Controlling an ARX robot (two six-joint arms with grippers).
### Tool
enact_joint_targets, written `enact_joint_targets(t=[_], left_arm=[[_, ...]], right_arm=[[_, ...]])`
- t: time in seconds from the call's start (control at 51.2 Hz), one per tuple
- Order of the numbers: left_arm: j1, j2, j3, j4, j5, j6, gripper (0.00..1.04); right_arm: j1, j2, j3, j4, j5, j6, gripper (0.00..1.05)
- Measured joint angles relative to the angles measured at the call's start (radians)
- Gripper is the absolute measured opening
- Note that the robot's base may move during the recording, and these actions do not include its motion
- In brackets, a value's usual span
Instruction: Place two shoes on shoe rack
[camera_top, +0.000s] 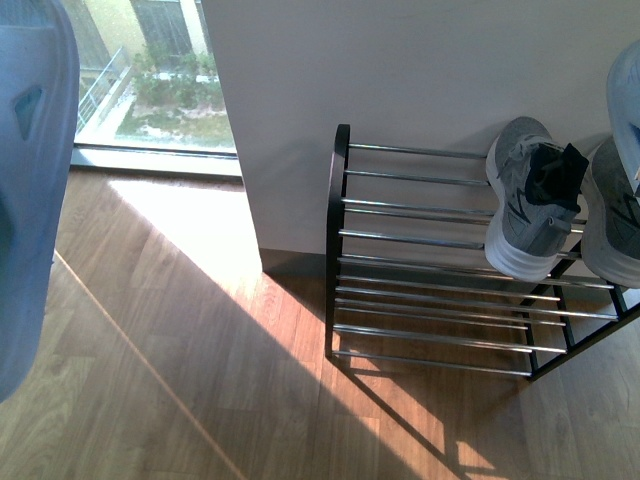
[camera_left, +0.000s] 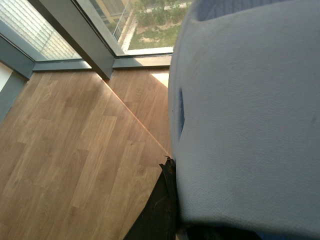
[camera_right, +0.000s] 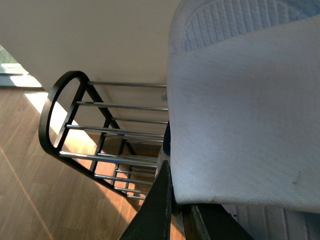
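While two grey sneakers, one (camera_top: 528, 200) beside the other (camera_top: 612, 222), already sit side by side on the top shelf of the shoe rack (camera_top: 440, 262) against the white wall (camera_top: 420, 70), a pale blue slide sandal (camera_top: 35, 180) hangs high at the left edge of the front view, well apart from the rack and over the sunlit wooden floor (camera_top: 170, 360). A second pale sandal (camera_top: 628, 100) shows at the right edge, above the sneakers. Seen from the left wrist, the first sandal (camera_left: 245, 120) fills most of the picture, with a dark finger (camera_left: 167, 195) of the left gripper pressed against its side near a window (camera_left: 150, 25). From the right wrist, the second sandal (camera_right: 240, 110) is clamped at its edge between the dark fingers (camera_right: 160, 210) of the right gripper, above the rack's silver rods and black end loop (camera_right: 55, 120).
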Motion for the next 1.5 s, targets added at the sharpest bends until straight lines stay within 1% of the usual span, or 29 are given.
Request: enact_joint_targets(t=[0.254,0.293,0.312,0.332,0.351,0.39,0.429,0.468,0.546,0.644,0.741,0.839,0.917,1.015,1.151,1.249,1.502], left_arm=[[0.0,0.002,0.0,0.0,0.0,0.0,0.02],[0.0,0.002,0.0,0.0,-0.001,0.0,0.02],[0.0,0.002,0.0,0.0,-0.001,0.0,0.02],[0.0,0.002,0.0,0.0,-0.001,0.0,0.02],[0.0,0.002,0.0,0.0,-0.002,0.0,0.02],[0.0,0.002,0.0,0.0,-0.002,0.0,0.02],[0.0,0.002,0.0,0.0,0.0,0.0,0.02],[0.0,0.002,0.0,0.0,0.0,0.0,0.02],[0.0,0.002,0.0,0.0,-0.001,0.0,0.02],[0.0,0.002,0.0,0.0,-0.001,0.0,0.02],[0.0,0.002,0.0,0.0,-0.001,0.0,0.02],[0.0,0.002,0.0,0.0,-0.001,0.0,0.02],[0.0,0.002,0.0,0.0,-0.001,0.0,0.02],[0.0,0.002,0.0,0.0,-0.001,0.0,0.02],[0.0,0.002,0.0,0.0,-0.001,0.0,0.02],[0.0,0.002,0.0,0.0,-0.001,0.0,0.02],[0.0,0.002,0.0,0.0,-0.001,0.0,0.02]], right_arm=[[0.0,0.0,0.001,0.002,-0.002,0.001,0.02],[0.0,0.024,-0.009,0.069,-0.043,0.014,0.02],[0.0,0.043,-0.016,0.138,-0.074,0.024,0.02],[0.0,0.052,-0.019,0.172,-0.088,0.031,0.02],[0.005,0.067,-0.024,0.254,-0.11,0.041,0.02],[0.016,0.071,-0.023,0.294,-0.113,0.056,0.02],[0.028,0.068,-0.014,0.3,-0.113,0.069,0.02],[0.048,0.055,0.003,0.277,-0.105,0.092,0.02],[0.107,0.034,0.076,0.149,-0.051,0.162,0.02],[0.221,0.065,0.216,-0.053,0.033,0.277,0.02],[0.317,0.135,0.354,-0.158,0.114,0.333,0.02],[0.381,0.239,0.496,-0.253,0.14,0.372,0.02],[0.411,0.346,0.595,-0.301,0.147,0.379,0.02],[0.414,0.462,0.697,-0.358,0.147,0.391,0.02],[0.399,0.541,0.768,-0.389,0.137,0.401,0.02],[0.38,0.599,0.832,-0.412,0.123,0.402,0.02],[0.317,0.774,1.016,-0.5,0.128,0.402,0.02]])
